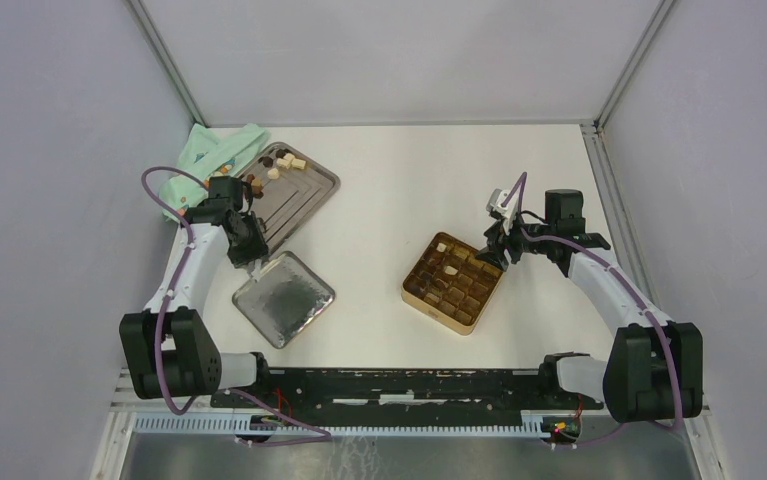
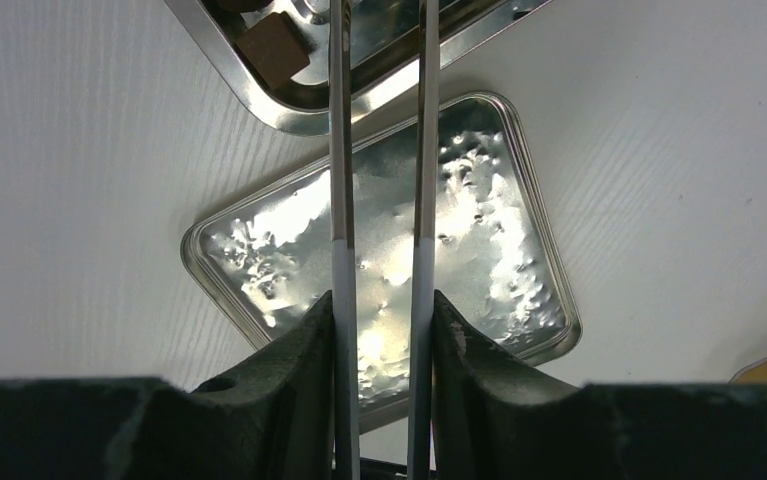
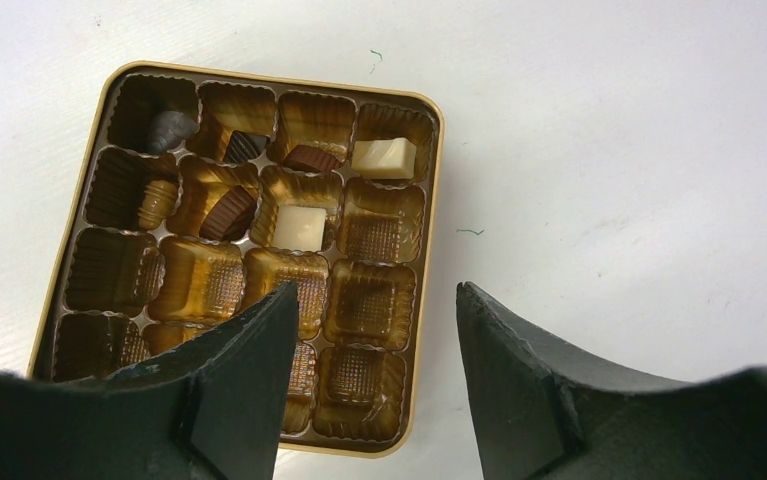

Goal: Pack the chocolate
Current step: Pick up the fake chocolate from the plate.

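Several chocolate pieces [image 1: 281, 166], dark, light brown and cream-white, lie at the far end of a long shiny tray [image 1: 301, 196]. My left gripper [image 1: 250, 250] is shut on thin metal tongs [image 2: 340, 150]. The tong blades reach over the tray's rim [image 2: 289, 118] beside a dark brown piece [image 2: 272, 48]; their tips are out of view. The gold square tin [image 1: 435, 313] holds several pieces, among them a cream-white one [image 3: 383, 157] and a brown one [image 3: 227, 213]. My right gripper [image 1: 495, 250] hangs open and empty over the tin's far edge.
A square dimpled metal tray [image 1: 284, 296] lies near the left arm, directly under the left gripper [image 2: 381, 300]. A mint-green bag [image 1: 209, 155] lies at the back left beside the long tray. Grey walls close in the table on three sides.
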`<state>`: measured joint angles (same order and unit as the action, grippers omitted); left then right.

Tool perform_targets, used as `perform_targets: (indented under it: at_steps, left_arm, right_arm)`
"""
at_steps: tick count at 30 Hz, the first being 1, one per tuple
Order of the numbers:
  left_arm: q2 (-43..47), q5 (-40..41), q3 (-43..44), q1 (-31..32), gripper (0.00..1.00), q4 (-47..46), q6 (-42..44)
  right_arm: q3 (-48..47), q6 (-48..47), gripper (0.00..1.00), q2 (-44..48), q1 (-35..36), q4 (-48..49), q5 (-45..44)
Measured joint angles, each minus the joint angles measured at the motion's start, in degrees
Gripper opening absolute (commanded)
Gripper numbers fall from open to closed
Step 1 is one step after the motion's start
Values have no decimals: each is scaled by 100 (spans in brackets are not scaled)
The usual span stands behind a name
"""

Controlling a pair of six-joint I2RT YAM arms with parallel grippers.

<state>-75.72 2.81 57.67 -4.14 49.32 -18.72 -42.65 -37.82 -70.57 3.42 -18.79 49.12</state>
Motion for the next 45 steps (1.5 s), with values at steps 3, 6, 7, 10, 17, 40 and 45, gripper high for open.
perform_targets:
  at_steps: [3,6,7,10,17,40,45]
  left_arm:
    - [0,24,0,0,36,0,39]
    - [-11,55,0,0,35,-7,44]
    - [-22,61,0,0,35,-13,44]
    - [-61,109,0,0,38,-17,44]
    - [-63,153,0,0,36,-17,44]
    - [693,-151,-50,0,2,-22,44]
    - [1126,-918,-315,2,2,-131,39]
  right_arm:
    - [2,-2,65,0,0,-2,0]
    - [0,-7,65,0,0,-9,0]
    - [0,-9,65,0,0,-17,0]
    - [2,-20,65,0,0,-24,0]
    - [0,-63,65,0,0,-42,0]
    - [0,-173,65,0,0,-83,15]
    - [0,-358,68,0,0,-195,-61]
